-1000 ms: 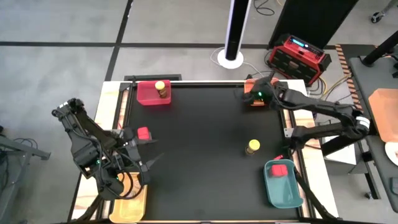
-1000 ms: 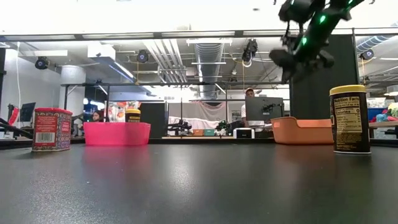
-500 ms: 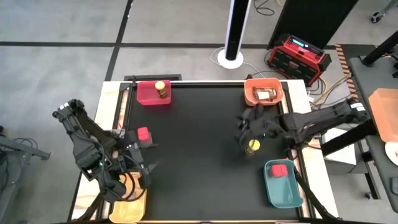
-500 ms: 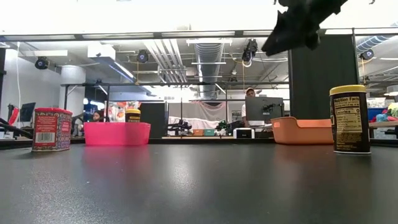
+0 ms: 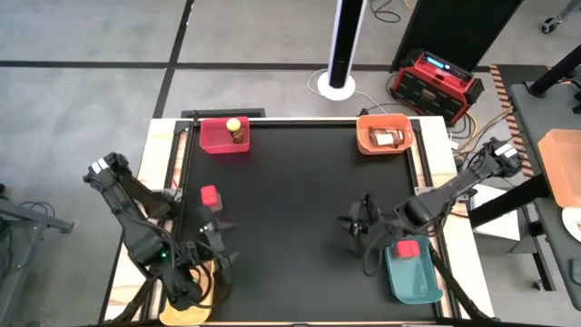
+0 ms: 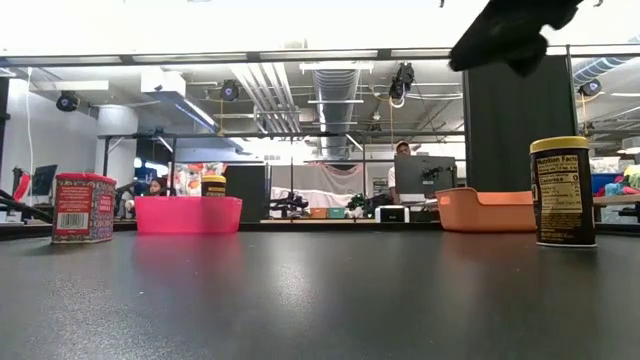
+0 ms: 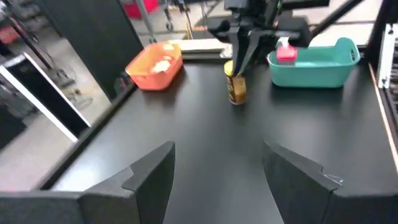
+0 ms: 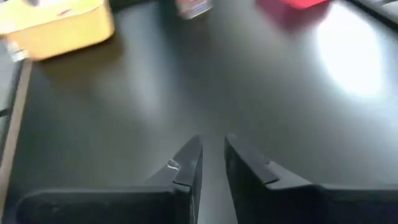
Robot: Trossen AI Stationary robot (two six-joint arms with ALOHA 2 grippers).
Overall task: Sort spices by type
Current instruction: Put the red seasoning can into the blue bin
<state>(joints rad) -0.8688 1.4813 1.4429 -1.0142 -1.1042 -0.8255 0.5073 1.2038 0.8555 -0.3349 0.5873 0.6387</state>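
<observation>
- High view, right gripper [image 5: 361,221]: poised low over the middle-right of the counter [image 5: 290,182], covering whatever stands under the fingers. Just beyond those fingers, a teal bin [image 5: 427,282] with one red tin [image 5: 408,248] already inside.
- High view, left gripper [image 5: 221,243]: parked at the near-left edge, fingers spread wide and empty. Just ahead of them, a second red tin [image 5: 210,194] loose on the counter, unsorted. Far from both pairs of fingers, a pink bin [image 5: 213,141] with a yellow-lidded jar [image 5: 235,130] in it, and an orange bin [image 5: 399,145] with a small brownish item [image 5: 386,138].
- Low view: only a dark part of the right arm [image 6: 515,30] at the top; fingers not readable here. Below it, a yellow-lidded jar [image 6: 563,192] upright on the counter, untouched; the red tin [image 6: 82,208] far off to the other side.
- Left wrist view: own fingers [image 7: 149,174] wide, nothing between. Well ahead, right gripper [image 7: 239,62] pointing down right over the jar's lid [image 7: 235,67]; touching or not, cannot tell.
- Right wrist view: own fingers [image 8: 186,165] narrow, a slim gap, holding nothing. Beyond the tips, a yellow bin [image 8: 59,25], contents unclear.
- Judged progress: three items binned, at least two left — the jar under the right fingers, likely for the pink bin, and the loose red tin, likely for the teal bin.
</observation>
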